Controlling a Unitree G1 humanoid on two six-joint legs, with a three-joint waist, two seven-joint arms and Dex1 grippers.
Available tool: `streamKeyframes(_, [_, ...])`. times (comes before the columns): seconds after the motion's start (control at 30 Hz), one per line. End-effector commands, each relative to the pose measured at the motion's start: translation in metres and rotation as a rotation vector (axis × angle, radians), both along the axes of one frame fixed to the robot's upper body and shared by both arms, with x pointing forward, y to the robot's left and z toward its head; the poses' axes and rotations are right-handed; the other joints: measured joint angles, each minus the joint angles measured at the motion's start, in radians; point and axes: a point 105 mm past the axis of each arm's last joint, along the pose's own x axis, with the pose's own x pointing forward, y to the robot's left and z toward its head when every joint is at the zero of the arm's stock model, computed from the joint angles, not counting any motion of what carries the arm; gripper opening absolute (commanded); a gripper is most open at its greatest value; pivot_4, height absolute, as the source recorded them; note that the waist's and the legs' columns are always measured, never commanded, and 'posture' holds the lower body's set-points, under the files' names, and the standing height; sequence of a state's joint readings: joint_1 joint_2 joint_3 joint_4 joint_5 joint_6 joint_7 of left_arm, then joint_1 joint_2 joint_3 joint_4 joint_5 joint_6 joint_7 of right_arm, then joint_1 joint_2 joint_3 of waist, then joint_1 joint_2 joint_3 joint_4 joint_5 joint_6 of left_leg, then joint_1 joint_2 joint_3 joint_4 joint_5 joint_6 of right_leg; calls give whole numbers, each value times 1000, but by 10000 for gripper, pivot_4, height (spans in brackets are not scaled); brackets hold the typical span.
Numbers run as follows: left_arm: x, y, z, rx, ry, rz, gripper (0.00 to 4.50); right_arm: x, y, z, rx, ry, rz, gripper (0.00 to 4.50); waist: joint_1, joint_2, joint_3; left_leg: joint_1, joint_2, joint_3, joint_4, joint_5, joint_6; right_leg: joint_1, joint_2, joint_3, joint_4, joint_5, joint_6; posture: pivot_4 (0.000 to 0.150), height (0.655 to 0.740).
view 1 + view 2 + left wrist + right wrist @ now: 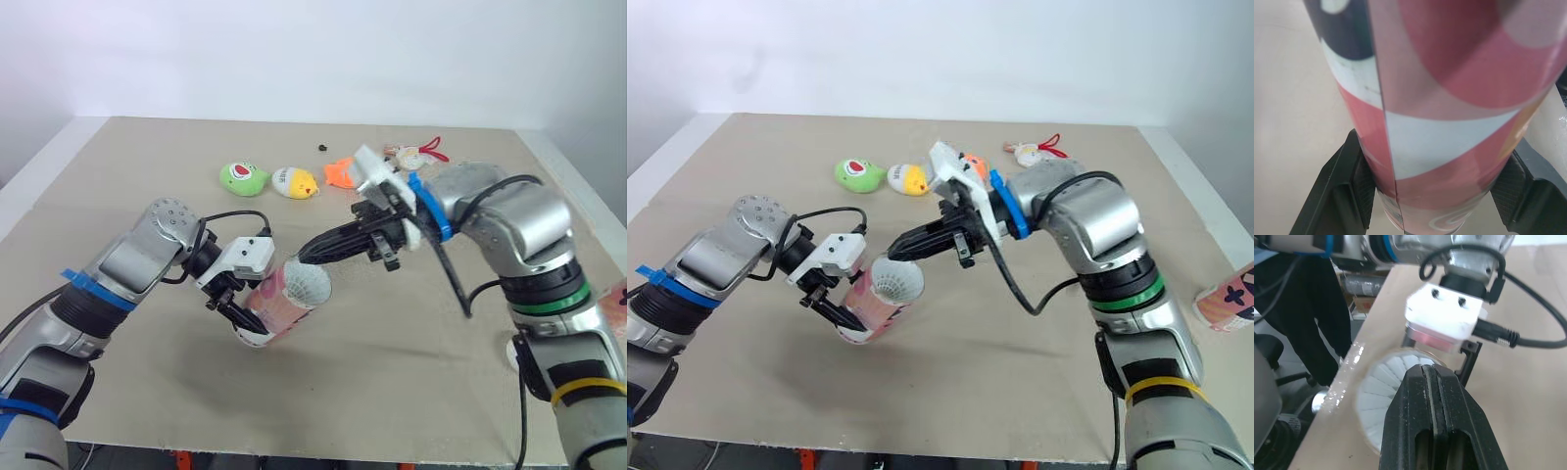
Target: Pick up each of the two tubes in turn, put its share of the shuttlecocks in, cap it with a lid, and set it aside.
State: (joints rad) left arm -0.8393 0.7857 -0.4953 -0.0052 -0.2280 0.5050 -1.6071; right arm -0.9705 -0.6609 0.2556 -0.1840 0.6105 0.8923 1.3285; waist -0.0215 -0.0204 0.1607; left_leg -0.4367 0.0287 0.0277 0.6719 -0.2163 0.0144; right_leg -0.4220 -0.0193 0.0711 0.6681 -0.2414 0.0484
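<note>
While the left gripper point(243, 313) was clamped on the lower end of the pink tube point(284, 299), one black finger point(1352, 191) lay against each side of the wall. The tube was held off the table point(411, 362), tilted, with its open mouth turned up toward the right arm. A white shuttlecock point(307, 282) sat in that mouth, feathers outward. The right gripper point(306, 257) had its two fingers pressed together, their tips at the rim of the tube just over the feathers; whether they touched the feathers could not be told. The left forearm reached in from the near left edge, low over the table. The right arm was bent at a raised elbow, its forearm crossing inward and sloping down toward the tube. A second tube point(1227, 297) lay at the table's right edge, well apart. Four small plush toys, green point(243, 177), yellow point(296, 182), orange point(339, 173) and white point(411, 153), lay along the far side.
</note>
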Motion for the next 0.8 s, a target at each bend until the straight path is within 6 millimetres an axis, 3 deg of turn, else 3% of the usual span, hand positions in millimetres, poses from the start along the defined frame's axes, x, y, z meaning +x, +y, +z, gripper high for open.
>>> streamKeyframes(0.03, [4,-4,2,-34,-40,22,27539,-8,-8,4,22,-24,-14,477,1,0,0,0,0,0,0,0,0,0,0,0,0,0,0,1500,7400])
streamKeyframes(0.2, [5,-9,6,-127,-72,37,27539,-5,-40,23,172,-58,-187,477,6,0,0,-1,-1,0,1,0,0,1,-4,0,0,0,3,1500,7400])
streamKeyframes(0.37, [-1,-14,10,-250,-86,21,27539,-10,-72,28,264,-79,-366,477,3,0,0,-1,-2,0,1,0,0,2,-6,1,-4,1,6,1500,7400])
streamKeyframes(0.63, [1,-36,3,-474,-129,32,27539,8,-124,16,276,-146,-750,477,1,0,0,-1,-2,0,0,0,0,1,-4,2,-3,1,5,1500,7400])
streamKeyframes(0.8, [4,-48,-7,-594,-105,64,27539,-1,-142,-6,160,-142,-838,477,0,0,0,0,-2,0,0,0,0,1,-3,2,-3,2,5,1500,7400])
